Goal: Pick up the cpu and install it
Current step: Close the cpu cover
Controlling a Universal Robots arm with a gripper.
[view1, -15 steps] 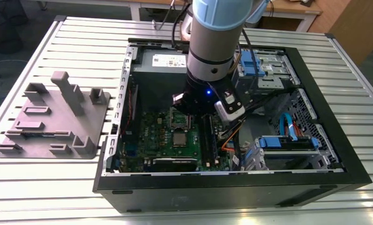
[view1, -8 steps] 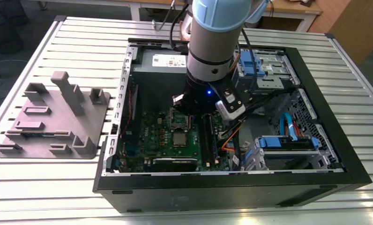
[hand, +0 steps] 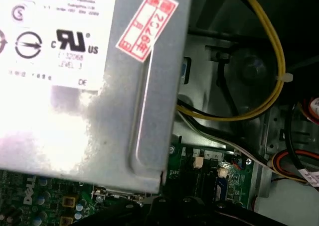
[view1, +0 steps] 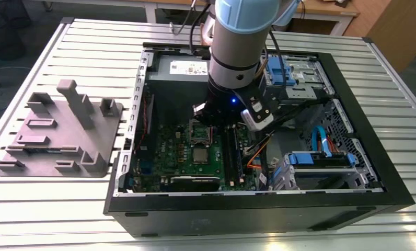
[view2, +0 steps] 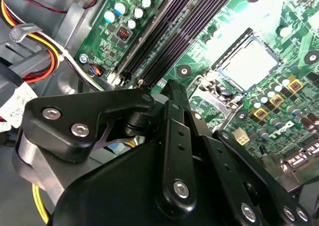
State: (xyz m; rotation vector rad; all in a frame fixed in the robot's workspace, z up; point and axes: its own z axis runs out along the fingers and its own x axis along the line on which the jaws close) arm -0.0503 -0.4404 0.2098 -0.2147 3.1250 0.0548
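The cpu point(view1: 199, 155) is a small silvery square lying flat in its socket on the green motherboard point(view1: 168, 157) inside the open computer case. In the second wrist view the cpu point(view2: 250, 62) shines bright within the socket, with the hinged metal frame point(view2: 207, 94) swung up beside it. My gripper point(view1: 211, 121) hangs over the board just behind the socket, near the memory slots point(view2: 164, 32). Its black fingers point(view2: 172, 111) lie together with nothing between them.
A grey plastic holder tray point(view1: 55, 136) with raised blocks stands on the slatted table at the exterior view's left. The case walls point(view1: 264, 209), the power supply box point(hand: 99, 86), yellow cables point(hand: 269, 86) and blue drive bays point(view1: 320, 159) crowd the arm.
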